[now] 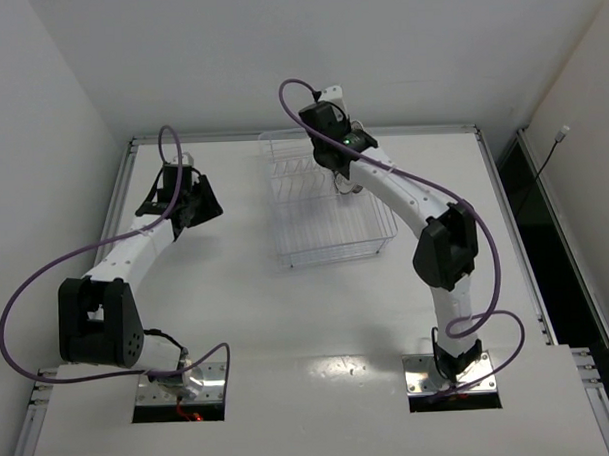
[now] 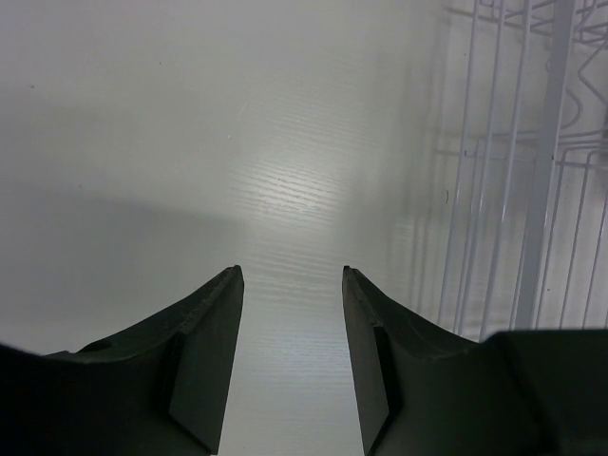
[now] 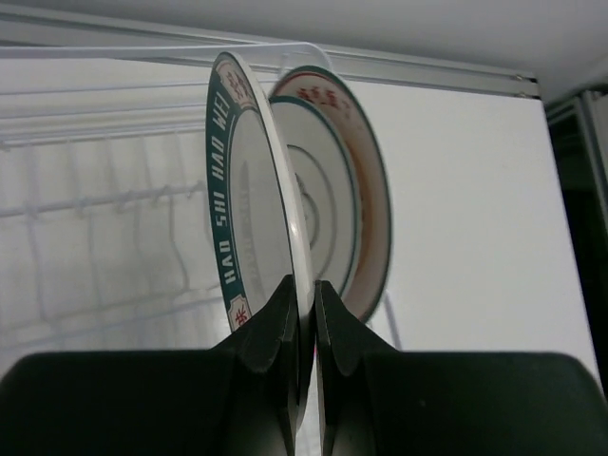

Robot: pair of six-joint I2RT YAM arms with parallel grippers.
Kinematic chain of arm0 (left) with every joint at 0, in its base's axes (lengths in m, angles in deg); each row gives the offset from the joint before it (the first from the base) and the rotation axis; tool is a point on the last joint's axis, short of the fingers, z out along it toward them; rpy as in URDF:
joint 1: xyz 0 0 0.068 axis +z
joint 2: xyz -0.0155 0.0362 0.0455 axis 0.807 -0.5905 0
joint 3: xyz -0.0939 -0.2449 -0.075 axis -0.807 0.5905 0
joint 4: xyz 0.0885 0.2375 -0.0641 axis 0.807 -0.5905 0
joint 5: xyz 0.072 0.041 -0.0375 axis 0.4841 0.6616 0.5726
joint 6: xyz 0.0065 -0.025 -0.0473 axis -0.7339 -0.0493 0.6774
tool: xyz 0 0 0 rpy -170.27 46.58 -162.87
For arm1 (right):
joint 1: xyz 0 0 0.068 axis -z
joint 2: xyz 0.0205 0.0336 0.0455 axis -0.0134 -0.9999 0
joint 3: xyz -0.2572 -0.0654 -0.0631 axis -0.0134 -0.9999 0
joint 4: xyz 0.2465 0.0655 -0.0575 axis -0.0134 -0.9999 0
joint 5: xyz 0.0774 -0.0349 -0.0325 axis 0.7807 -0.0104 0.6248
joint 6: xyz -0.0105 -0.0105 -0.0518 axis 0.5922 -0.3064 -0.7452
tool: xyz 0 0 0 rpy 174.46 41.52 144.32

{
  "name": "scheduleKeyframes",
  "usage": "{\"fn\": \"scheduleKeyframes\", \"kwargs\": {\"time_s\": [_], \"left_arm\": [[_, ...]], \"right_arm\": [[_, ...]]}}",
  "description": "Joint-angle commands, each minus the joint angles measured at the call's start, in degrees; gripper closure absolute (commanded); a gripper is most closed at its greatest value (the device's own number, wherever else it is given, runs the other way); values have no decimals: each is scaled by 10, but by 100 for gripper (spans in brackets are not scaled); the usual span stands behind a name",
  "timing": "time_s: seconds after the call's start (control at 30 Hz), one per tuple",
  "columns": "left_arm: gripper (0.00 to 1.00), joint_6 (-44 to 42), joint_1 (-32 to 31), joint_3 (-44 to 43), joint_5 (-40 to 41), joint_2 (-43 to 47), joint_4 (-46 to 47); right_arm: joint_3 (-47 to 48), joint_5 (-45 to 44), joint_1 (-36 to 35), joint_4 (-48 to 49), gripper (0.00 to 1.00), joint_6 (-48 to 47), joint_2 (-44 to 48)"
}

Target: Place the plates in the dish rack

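Note:
My right gripper [image 3: 304,283] is shut on the rim of a plate with a dark green lettered rim band [image 3: 252,199], holding it upright on edge over the far part of the dish rack [image 3: 95,204]. A second plate with a thin green rim and an orange-brown band [image 3: 366,190] stands upright just beyond it. A third plate is out of view. In the top view the right gripper [image 1: 345,182] is over the rack [image 1: 325,232] and partly hides the plates. My left gripper [image 2: 291,271] is open and empty above the table, left of the rack [image 2: 532,190]; it also shows in the top view [image 1: 199,207].
A metal rail [image 1: 301,134] runs along the table's far edge just behind the rack. A dark gap [image 1: 545,230] lies past the table's right edge. White walls close in the left and back.

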Motion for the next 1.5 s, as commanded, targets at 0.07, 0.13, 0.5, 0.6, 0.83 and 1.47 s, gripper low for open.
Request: {"fn": "scheduleKeyframes", "kwargs": {"time_s": [0.07,0.13,0.5,0.6,0.83,1.47], "left_arm": [[57,3,2,-4,6,17,12],[57,3,2,-4,6,17,12],[57,3,2,-4,11,17,12],[57,3,2,-4,11,17,12],[57,3,2,-4,11,17,12],[57,3,2,-4,11,17,12]], "right_arm": [[17,-39,21,16,100,-29,20],[17,-34,26,9,100,-29,8],[-7,26,38,15,100,-13,8],[-13,14,33,26,100,-13,21],[-8,-19,22,44,100,-36,59],[-21,43,17,45,100,-20,8]]}}
